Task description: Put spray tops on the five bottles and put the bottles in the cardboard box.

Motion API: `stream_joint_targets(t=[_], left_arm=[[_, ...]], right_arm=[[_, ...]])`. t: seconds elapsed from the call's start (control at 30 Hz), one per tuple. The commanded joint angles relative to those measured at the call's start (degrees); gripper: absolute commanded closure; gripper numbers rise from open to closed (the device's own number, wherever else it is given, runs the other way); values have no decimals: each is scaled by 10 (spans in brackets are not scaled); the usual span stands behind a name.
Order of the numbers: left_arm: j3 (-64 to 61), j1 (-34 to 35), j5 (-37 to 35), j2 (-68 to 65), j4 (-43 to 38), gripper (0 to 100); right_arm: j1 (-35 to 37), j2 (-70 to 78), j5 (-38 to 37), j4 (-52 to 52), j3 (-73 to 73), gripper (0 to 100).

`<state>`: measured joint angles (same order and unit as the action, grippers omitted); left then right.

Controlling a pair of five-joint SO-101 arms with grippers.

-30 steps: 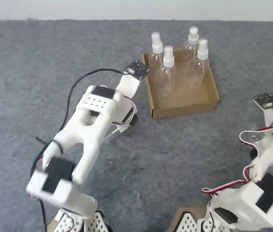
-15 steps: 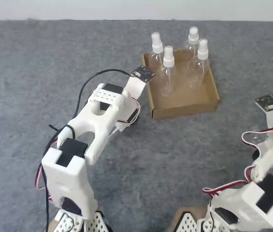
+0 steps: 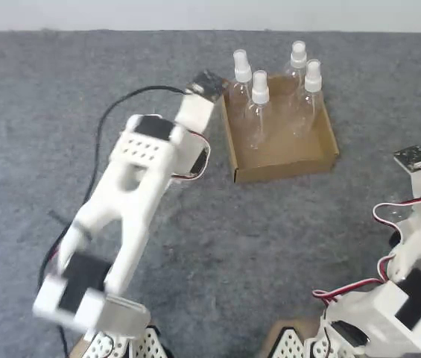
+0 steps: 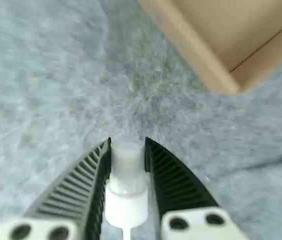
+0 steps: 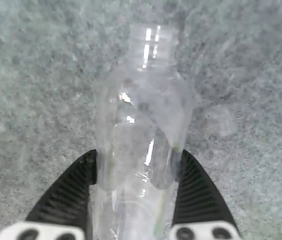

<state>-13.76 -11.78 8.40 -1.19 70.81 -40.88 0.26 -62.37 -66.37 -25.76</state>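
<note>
Grey carpeted table (image 3: 39, 112). The left arm (image 3: 147, 160) reaches out to the near-left corner of the cardboard box (image 3: 285, 168). The right arm (image 3: 411, 268) is low at the near right edge, well apart from both.

Four capped bottles (image 3: 257, 112) stand upright in the box, so the step in hand is capping the fifth. The right gripper (image 5: 136, 157) is clamped round the body of the fifth bottle (image 5: 143, 100), whose neck is open with no top on. In the high view this bottle is probably the faint glint beside the right arm, too pale to be sure.

The left gripper (image 4: 127, 145) is closed on the spray top (image 4: 126, 190), pinched between both fingers over the carpet just beside the box corner.

Next move, as I judge it: bring the top across to the open neck, line it up straight and seat it. The two are far apart now, so one arm or both must travel.

Versus the earlier frames: the left arm has stretched and its wrist has swung further away along the box's left side. The right arm has hardly shifted, and the box and its four bottles are unchanged.
</note>
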Motion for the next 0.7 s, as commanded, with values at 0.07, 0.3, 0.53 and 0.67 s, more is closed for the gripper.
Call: stream_joint_targets(t=[0.07,0.3,0.53,0.67], left_arm=[[-106,3,-46,258,13,991],[-278,31,-46,418,-62,990],[-418,56,-47,469,-178,989],[-429,58,-47,469,-183,989]], right_arm=[[-3,-9,5,3,6,976],[1,-10,33,3,8,793],[49,-8,62,-59,58,660],[79,-4,98,-71,108,656]])
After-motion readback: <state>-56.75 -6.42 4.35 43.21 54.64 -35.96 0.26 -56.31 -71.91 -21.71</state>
